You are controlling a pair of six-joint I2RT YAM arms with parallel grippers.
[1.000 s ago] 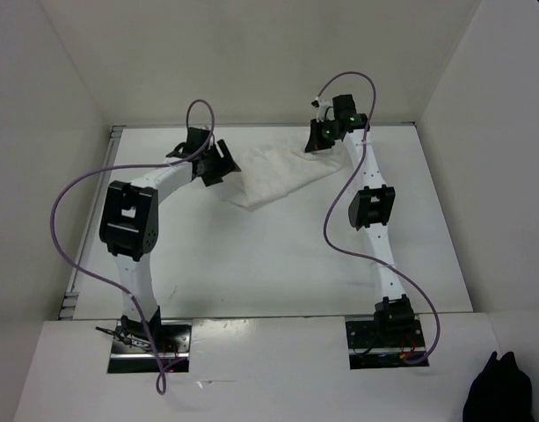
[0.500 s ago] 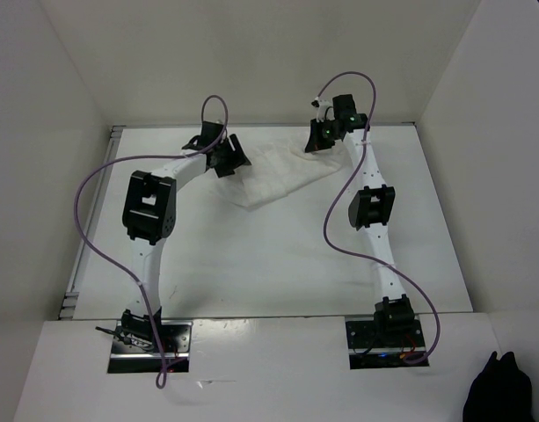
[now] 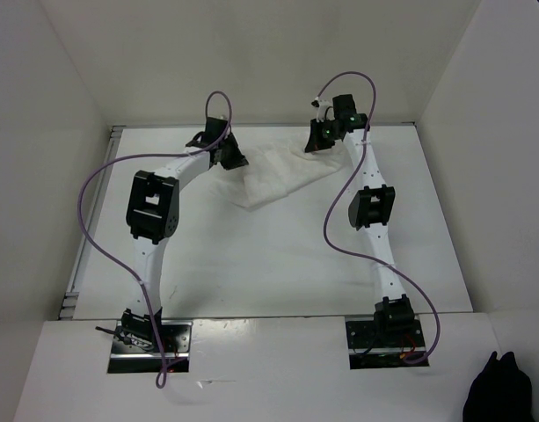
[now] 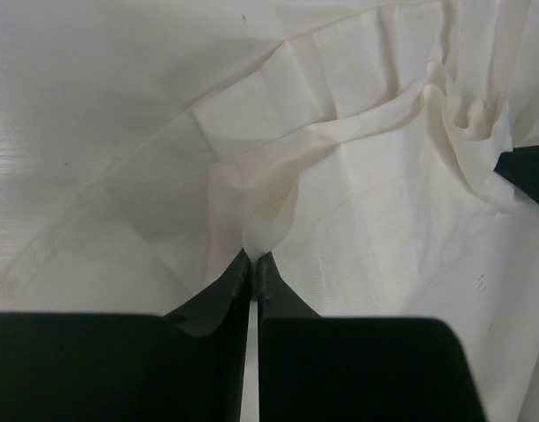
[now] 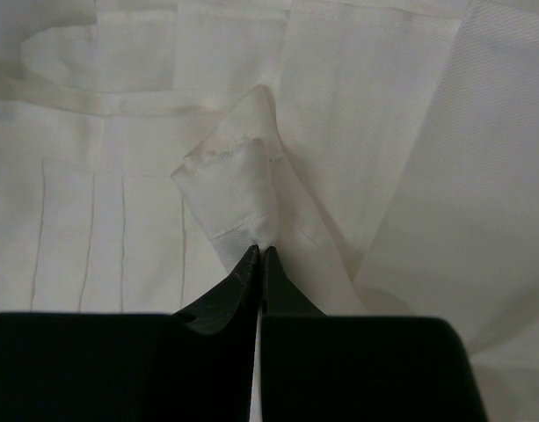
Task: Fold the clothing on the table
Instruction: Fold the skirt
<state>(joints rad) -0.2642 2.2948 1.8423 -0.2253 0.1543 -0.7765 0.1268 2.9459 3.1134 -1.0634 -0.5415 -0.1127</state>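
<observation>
I judge the fold barely begun. The clothing point(image 3: 278, 176) lies rumpled and unevenly spread on the far half of the table point(image 3: 269, 272), just short of the table's far edge, and I see no clean crease anywhere. The left gripper point(image 3: 232, 158) sits toward the table's far-left, jaws pressed together on a ridge of fabric. The right gripper point(image 3: 315, 141) sits nearer the table's far edge, clamped on a small peak of cloth. Lifting, carrying over and flattening all remain. The upright wall stands close behind the table's far edge, so the free room is the bare surface toward the table's near edge.
</observation>
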